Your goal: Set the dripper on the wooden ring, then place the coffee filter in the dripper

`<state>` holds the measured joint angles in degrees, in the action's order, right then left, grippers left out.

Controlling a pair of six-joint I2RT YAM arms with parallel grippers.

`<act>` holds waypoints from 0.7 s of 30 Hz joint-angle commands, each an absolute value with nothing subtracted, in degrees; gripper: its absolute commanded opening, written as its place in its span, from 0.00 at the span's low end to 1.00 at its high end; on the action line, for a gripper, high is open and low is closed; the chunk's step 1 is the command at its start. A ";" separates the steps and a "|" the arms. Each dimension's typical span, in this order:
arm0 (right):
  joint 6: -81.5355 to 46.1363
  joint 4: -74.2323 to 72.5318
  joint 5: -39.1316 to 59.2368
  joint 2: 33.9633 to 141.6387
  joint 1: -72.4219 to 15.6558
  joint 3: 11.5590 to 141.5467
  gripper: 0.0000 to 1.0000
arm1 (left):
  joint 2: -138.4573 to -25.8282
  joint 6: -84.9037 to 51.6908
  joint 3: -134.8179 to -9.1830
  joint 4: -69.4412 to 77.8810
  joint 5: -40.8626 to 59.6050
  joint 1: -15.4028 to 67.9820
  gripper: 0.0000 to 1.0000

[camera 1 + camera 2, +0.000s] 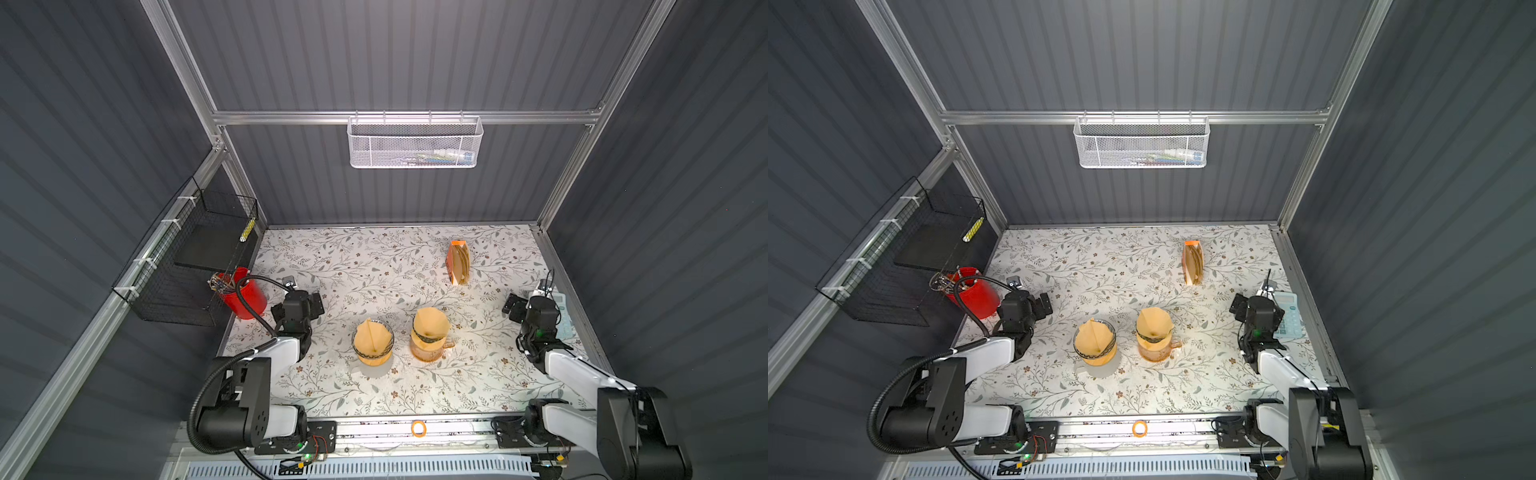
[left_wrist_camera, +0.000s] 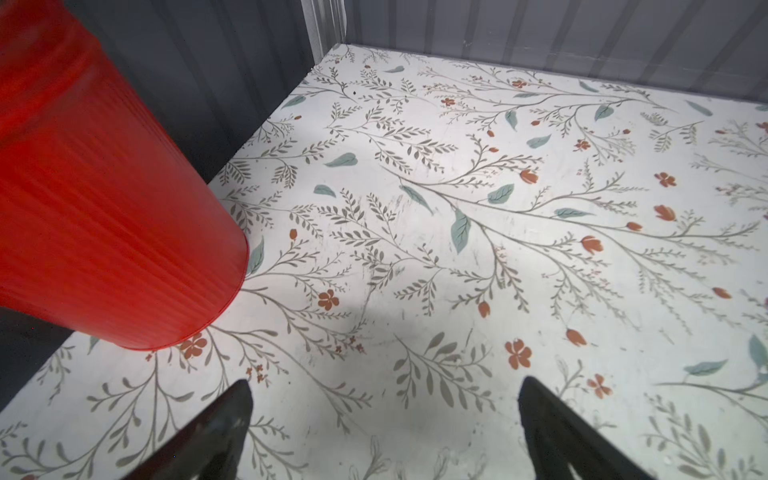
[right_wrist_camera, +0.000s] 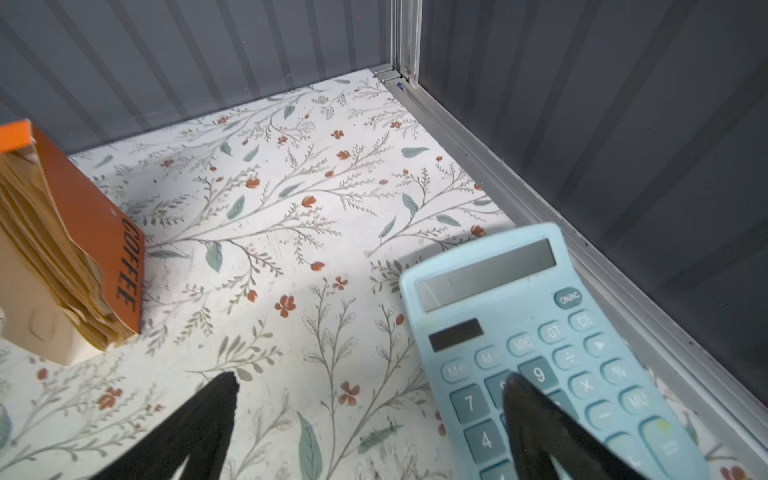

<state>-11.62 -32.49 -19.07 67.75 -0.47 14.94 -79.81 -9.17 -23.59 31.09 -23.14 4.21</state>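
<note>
left jaws: spread wide, empty; over bare tabletop point(image 1: 374, 270); red cup point(image 1: 246, 294) just outboard
right jaws: spread wide, empty; one finger hangs above the blue calculator point(image 3: 540, 316); no grip on it
left dripper point(image 1: 354, 336): inboard of the left jaws, slightly back toward the base; near
left filter point(image 1: 371, 338): already in that dripper; looks half-flattened, one corner poking over the far rim; probably not fully seated
right dripper point(image 1: 428, 337): inboard of the right jaws, further off than the left pair is from its jaws
right filter point(image 1: 430, 323): opened as a cone in that dripper, upper edge standing proud of it
spare filters point(image 3: 41, 249): on edge in the filter box point(image 1: 458, 262); ahead of the right jaws and inboard, well apart; box's long side runs roughly away from the robot
nearer arm: right arm point(image 1: 569, 365) for the box; left arm point(image 1: 286, 347) for the left dripper
read: both drippers carry a filter, so the task looks done or close; if anything remains, likely pressing the left filter down; approach inboard from the left jaws
</note>
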 commanded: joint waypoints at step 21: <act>-3.69 -57.97 -6.65 83.99 2.20 17.96 0.99 | -97.87 -0.26 -26.97 51.17 -7.56 2.26 1.00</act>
<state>-4.01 -58.02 -9.02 83.70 1.93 18.06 -97.86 -2.04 -25.82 52.99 -9.76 2.52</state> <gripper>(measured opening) 0.992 0.998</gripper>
